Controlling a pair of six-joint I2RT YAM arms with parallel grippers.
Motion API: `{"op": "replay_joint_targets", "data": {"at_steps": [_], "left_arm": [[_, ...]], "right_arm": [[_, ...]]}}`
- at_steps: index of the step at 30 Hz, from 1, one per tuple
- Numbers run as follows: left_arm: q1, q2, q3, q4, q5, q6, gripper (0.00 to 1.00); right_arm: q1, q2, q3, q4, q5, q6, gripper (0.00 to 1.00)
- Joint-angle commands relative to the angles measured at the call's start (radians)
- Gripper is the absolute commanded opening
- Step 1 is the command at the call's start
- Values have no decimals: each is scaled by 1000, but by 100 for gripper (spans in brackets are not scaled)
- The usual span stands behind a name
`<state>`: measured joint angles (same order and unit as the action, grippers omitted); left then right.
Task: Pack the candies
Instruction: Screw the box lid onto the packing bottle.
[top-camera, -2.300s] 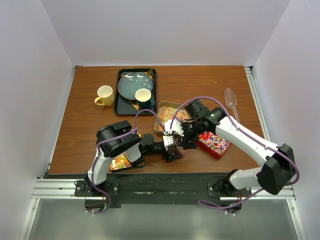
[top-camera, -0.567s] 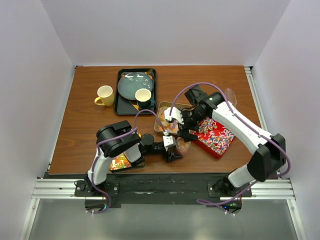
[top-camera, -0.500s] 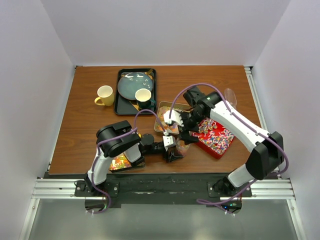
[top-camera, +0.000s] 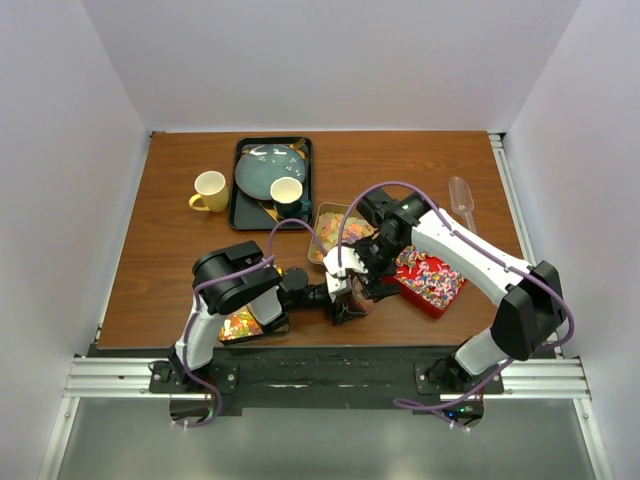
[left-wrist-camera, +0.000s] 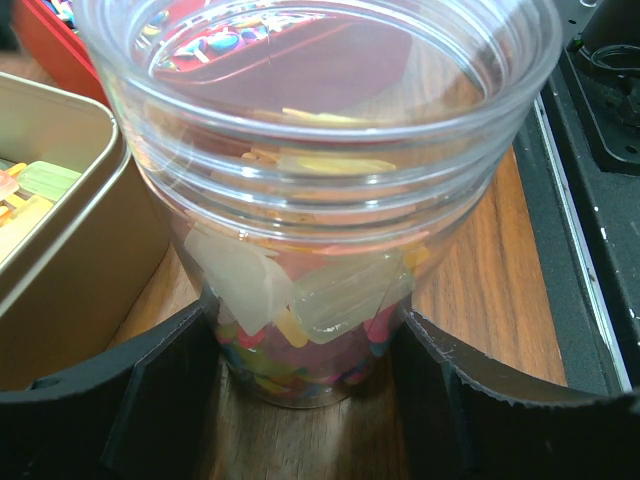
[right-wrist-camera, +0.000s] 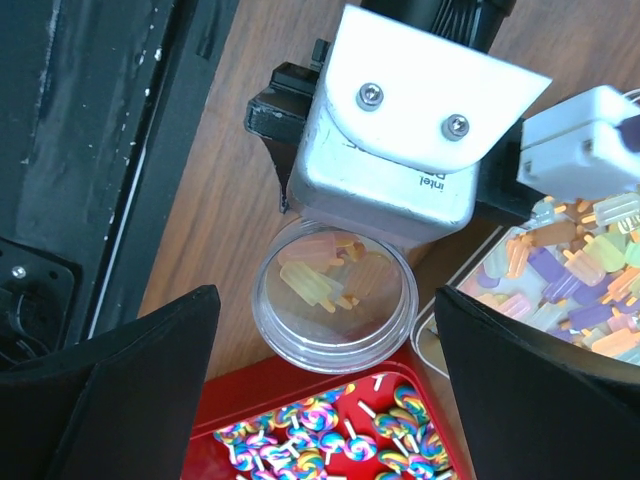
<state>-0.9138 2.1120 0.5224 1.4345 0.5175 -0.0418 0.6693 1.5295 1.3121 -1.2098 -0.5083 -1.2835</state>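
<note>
Now right jaws, spread, are back over jar (right-wrist-camera: 333, 295).

Only "intel"; printed on the silver wrist camera (right-wrist-camera: 400, 120)

1. Tabletop (top-camera: 170, 260): brown wood grain, enclosed by plain white walls (top-camera: 320, 60) on three sides.
2. Black tray (top-camera: 243, 218): rectangular, at the far left-centre of the tabletop.
3. Plate (top-camera: 268, 168): round, blue-green glaze, lying in the far part of the tray.
4. Dark cup (top-camera: 288, 196): pale inside, upright in the near right part of the tray, overlapping the plate's edge.
5. Yellow mug (top-camera: 210, 191): upright on the tabletop just left of the tray, handle to the left.
6. Clear plastic scoop (top-camera: 462, 200): lying near the right edge.
7. Metal rail (top-camera: 110, 378): along the near edge.
</note>
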Motion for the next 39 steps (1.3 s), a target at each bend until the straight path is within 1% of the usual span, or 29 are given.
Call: {"op": "replay_joint_targets", "data": {"at_steps": [1, 6, 9, 13, 15, 16, 18, 19, 21, 22, 25, 27, 29, 31, 32, 33, 34, 39], "left_arm": [[16, 63, -45, 274, 18, 6, 0], [18, 66, -42, 273, 18, 6, 0], [19, 66, -42, 273, 15, 6, 0], [18, 65, -45, 273, 9, 8, 0], [19, 63, -45, 274, 9, 8, 0], [20, 63, -45, 274, 7, 8, 0], [20, 62, -45, 274, 7, 8, 0], [20, 62, -45, 274, 6, 8, 0], [20, 60, -44, 271, 7, 7, 0], [21, 59, -45, 270, 7, 6, 0], [23, 55, -47, 267, 6, 10, 0], [23, 54, -45, 264, 4, 13, 0], [26, 52, -47, 259, 4, 14, 0], [27, 52, -48, 259, 6, 16, 0], [27, 51, -50, 259, 6, 16, 0], [30, 51, -53, 260, 9, 16, 0], [33, 46, -56, 267, 9, 16, 0], [46, 39, -79, 274, 39, 13, 0]], "right_arm": [[4, -43, -30, 61, 13, -11, 87], [4, -48, -45, 82, 25, 30, 70], [4, -60, -66, 108, 47, 71, 65], [10, -92, -109, 133, 77, 176, 63], [10, -109, -152, 174, 120, 237, 63], [10, -115, -166, 187, 141, 293, 62], [10, -126, -197, 213, 189, 343, 61], [9, -127, -203, 220, 206, 398, 60], [10, -124, -217, 231, 243, 444, 59], [10, -121, -220, 236, 252, 502, 59], [10, -112, -229, 243, 284, 605, 57], [10, -109, -234, 246, 297, 650, 57], [9, -115, -235, 242, 300, 696, 58], [10, -127, -231, 227, 304, 723, 61], [10, -131, -214, 219, 315, 734, 63], [9, -132, -202, 199, 321, 743, 72], [10, -137, -189, 194, 332, 762, 76], [4, -150, -84, 130, 358, 731, 87]]}}
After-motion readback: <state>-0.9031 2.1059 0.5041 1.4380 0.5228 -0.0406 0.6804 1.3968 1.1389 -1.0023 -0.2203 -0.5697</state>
